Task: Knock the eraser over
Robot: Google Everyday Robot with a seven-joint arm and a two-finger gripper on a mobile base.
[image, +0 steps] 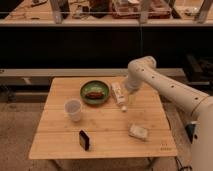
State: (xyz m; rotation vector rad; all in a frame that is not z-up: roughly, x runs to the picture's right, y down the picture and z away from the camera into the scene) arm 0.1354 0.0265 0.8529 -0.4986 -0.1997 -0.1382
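Observation:
The eraser [84,139] is a small black slab standing upright near the front edge of the wooden table [55,135], left of centre. My white arm reaches in from the right, bends above the table's back right part and points down there. The gripper [128,92] hangs beside the white tube [118,93], far behind and to the right of the eraser and not touching it.
A clear plastic cup [73,110] stands behind and left of the eraser. A green bowl [95,92] with brown food sits at the back centre. A pale flat packet [138,132] lies front right. Dark shelving runs behind the table.

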